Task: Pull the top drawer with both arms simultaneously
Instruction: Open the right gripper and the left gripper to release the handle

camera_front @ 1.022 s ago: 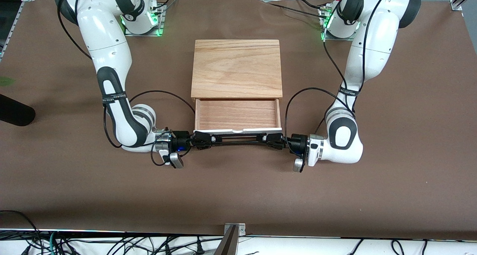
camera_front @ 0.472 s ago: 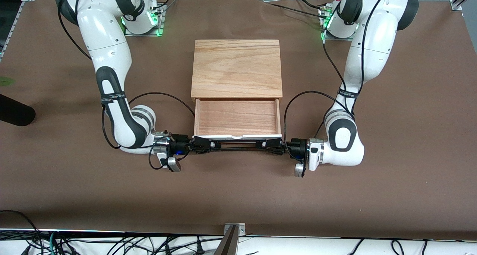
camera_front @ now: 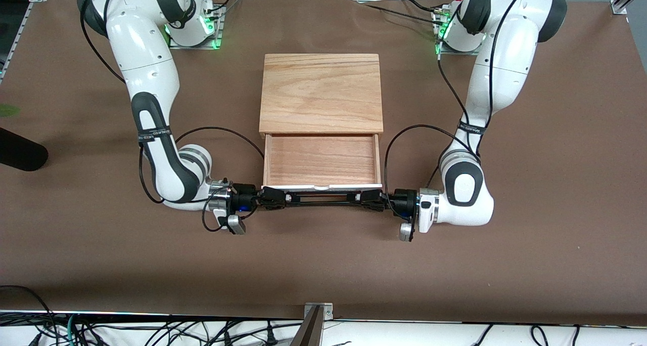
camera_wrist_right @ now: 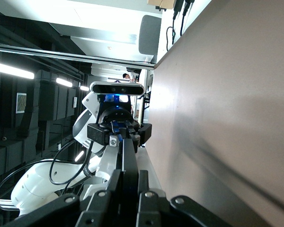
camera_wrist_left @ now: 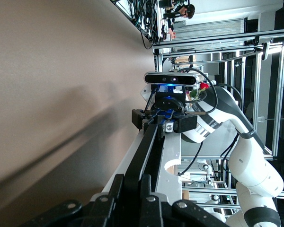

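Observation:
The top drawer (camera_front: 321, 160) stands pulled out of the wooden box (camera_front: 321, 93), toward the front camera, its light-wood tray bare. Its white front panel (camera_front: 303, 187) carries the black bar handle (camera_front: 321, 198). My left gripper (camera_front: 365, 199) is shut on the handle's end toward the left arm. My right gripper (camera_front: 277, 199) is shut on the other end. In the left wrist view my left gripper (camera_wrist_left: 132, 189) clamps the handle (camera_wrist_left: 149, 146), with the right gripper (camera_wrist_left: 163, 120) farther along. In the right wrist view my right gripper (camera_wrist_right: 128, 182) clamps the handle (camera_wrist_right: 128, 151).
The brown table (camera_front: 323, 265) stretches toward the front camera from the drawer front. Both forearms lie low beside the box. A dark object (camera_front: 20, 154) lies at the table's edge on the right arm's end. Cables (camera_front: 151, 331) hang below the near edge.
The drawer has slid farther out of the box toward the front camera, with both grippers moving along on the handle. Most of that motion came in the earlier half second.

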`<state>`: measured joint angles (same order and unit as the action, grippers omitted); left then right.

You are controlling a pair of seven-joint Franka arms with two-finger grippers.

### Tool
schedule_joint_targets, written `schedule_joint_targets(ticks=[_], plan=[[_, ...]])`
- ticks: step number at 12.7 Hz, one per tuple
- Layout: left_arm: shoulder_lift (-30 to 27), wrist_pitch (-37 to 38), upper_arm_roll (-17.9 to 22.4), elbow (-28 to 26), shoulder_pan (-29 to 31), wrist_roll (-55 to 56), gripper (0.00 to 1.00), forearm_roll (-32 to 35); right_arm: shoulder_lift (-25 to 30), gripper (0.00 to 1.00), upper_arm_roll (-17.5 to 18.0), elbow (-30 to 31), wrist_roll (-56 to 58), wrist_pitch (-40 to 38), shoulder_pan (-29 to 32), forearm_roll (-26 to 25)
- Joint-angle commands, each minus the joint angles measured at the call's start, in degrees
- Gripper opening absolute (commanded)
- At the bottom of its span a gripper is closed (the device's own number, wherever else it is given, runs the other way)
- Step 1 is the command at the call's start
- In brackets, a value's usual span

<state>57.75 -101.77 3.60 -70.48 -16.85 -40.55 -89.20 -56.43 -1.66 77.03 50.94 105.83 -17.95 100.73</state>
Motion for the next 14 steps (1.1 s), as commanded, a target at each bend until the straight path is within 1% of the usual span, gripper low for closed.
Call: schedule_joint_targets(ticks=[1,2,3,4,5,8,11,13,14], plan=[[0.8,-2.7,0.8,4.4,0.8,2.8,0.17,-3.1,-1.8,0.41,0.3,-1.0,0.0,-0.2,-0.7,-0.6],[0.8,-2.7,0.8,4.4,0.8,2.9,0.31,-3.1,-1.4,0.99,0.2,-0.7,-0.1,0.1,-0.9,-0.6],[0.8,-2.7,0.8,4.4,0.8,3.2,0.39,-3.1,-1.4,1.00,0.1,-0.5,0.0,0.1,-0.9,-0.9],[0.7,-2.7,0.8,4.4,0.8,3.5,0.51,-3.1,-1.4,1.00,0.1,-0.5,0.0,0.1,-0.9,-1.1],[0.7,-2.7,0.7,4.4,0.8,3.6,0.58,-3.1,-1.4,1.00,0.1,-0.5,0.0,0.0,-0.7,-1.3],[0.7,-2.7,0.7,4.4,0.8,3.6,0.65,-3.1,-1.1,1.00,-0.5,-0.4,-0.1,-0.3,-0.2,-3.9],[-0.1,-2.4,1.1,4.3,0.9,4.6,0.67,-1.5,-0.3,1.00,-0.9,0.0,-0.1,-0.6,0.2,-4.9],[-1.0,-2.3,2.3,4.6,0.9,8.1,0.67,2.4,1.5,1.00,-1.4,0.0,-0.2,-0.7,0.2,-4.9],[-1.4,-2.1,3.4,4.7,0.9,9.1,0.69,4.4,2.1,1.00,-2.7,0.0,-1.4,-1.4,0.2,-5.5]])
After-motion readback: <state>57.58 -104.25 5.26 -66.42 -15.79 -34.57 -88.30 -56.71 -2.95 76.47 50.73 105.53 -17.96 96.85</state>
